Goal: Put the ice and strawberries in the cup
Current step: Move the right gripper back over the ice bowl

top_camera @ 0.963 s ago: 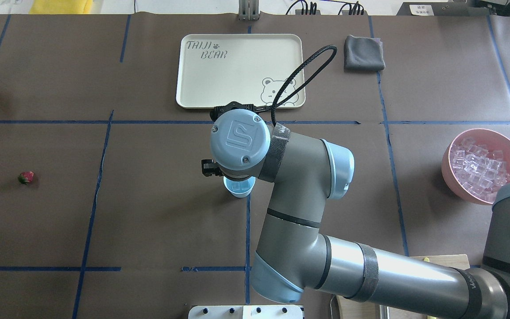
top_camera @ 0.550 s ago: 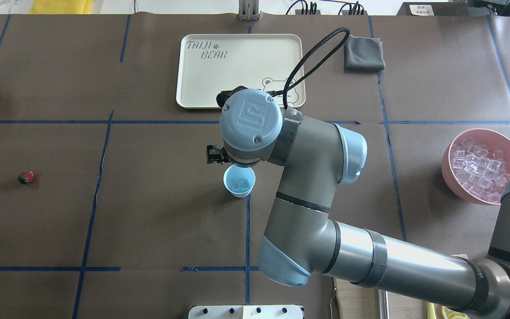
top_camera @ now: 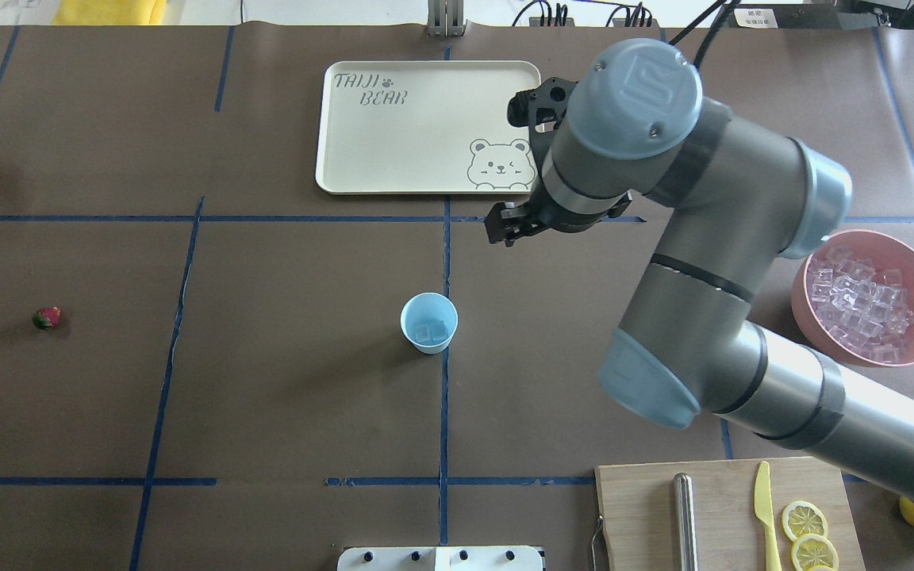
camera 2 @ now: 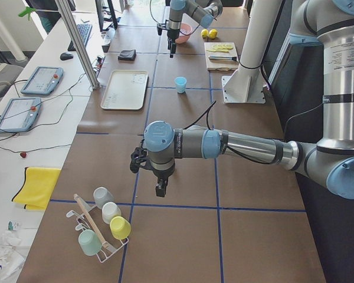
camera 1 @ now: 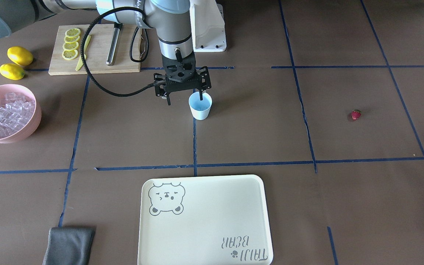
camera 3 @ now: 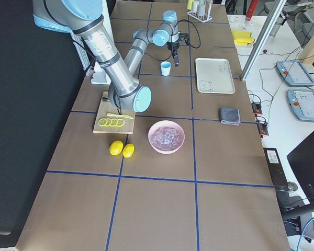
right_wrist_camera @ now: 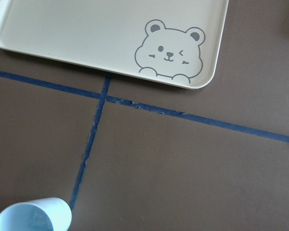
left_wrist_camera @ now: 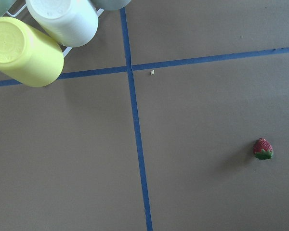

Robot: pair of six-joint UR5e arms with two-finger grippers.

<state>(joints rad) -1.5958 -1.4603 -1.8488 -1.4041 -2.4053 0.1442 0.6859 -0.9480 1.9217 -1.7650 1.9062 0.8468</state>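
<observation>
The pale-blue cup [top_camera: 428,323] stands mid-table with a few ice cubes [top_camera: 430,333] in it; it also shows in the front view [camera 1: 200,106] and the right wrist view [right_wrist_camera: 31,216]. More ice [top_camera: 862,301] fills the pink bowl [top_camera: 800,309] at the right. The strawberry [top_camera: 47,318] lies far left, alone, and shows in the left wrist view [left_wrist_camera: 263,148]. My right gripper [top_camera: 508,228] hangs behind and right of the cup, near the tray's corner; the front view shows it [camera 1: 184,99] open and empty. My left gripper [camera 2: 160,190] hovers near the strawberry; I cannot tell whether it is open or shut.
A cream bear tray [top_camera: 362,166] lies behind the cup, a grey cloth [top_camera: 652,95] to its right. A cutting board [top_camera: 647,515] with lemon slices and a knife sits front right, with lemons [camera 1: 20,56] nearby. A rack of cups [left_wrist_camera: 26,50] stands at the left end.
My right arm has swung away from above the cup, back and to the right toward the tray's corner. The cup with its ice cubes is now uncovered.
</observation>
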